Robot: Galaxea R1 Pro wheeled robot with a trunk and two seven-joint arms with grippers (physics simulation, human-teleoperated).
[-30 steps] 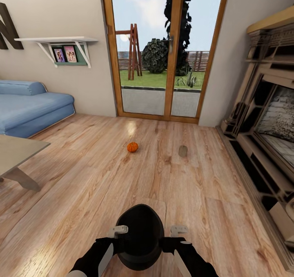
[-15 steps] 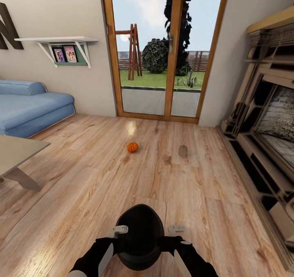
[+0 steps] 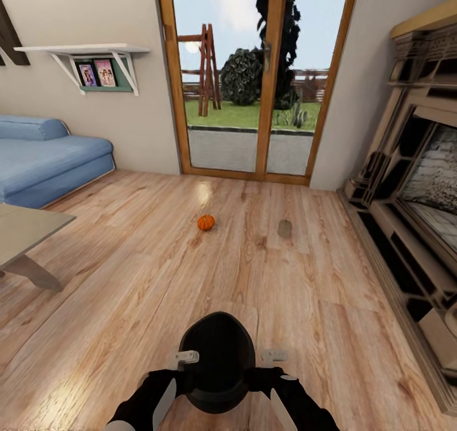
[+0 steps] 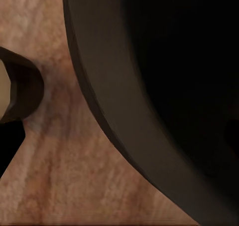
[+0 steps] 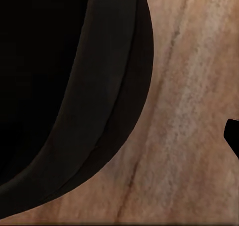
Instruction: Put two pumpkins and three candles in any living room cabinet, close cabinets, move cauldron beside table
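Note:
A black cauldron (image 3: 219,361) stands in front of me on the wood floor, between my two arms. My left gripper (image 3: 187,357) and right gripper (image 3: 274,355) are open at its left and right sides, not shut on it. Both wrist views look close along its dark rim (image 4: 99,96) (image 5: 124,86). One orange pumpkin (image 3: 205,223) lies on the floor ahead, well beyond the grippers. A grey-brown candle (image 3: 285,228) stands to the pumpkin's right. The other pumpkin, the other candles and the cabinet are out of view.
A glass patio door (image 3: 254,82) closes the far wall. The beige fireplace surround (image 3: 419,190) runs along the right. A blue sofa (image 3: 44,164) and a grey table corner (image 3: 22,228) stand at the left, under a wall shelf (image 3: 89,53).
The whole head view has shifted slightly, so the camera has moved a little forward. The cauldron has shifted slightly up with the floor; both arms keep their place in the picture.

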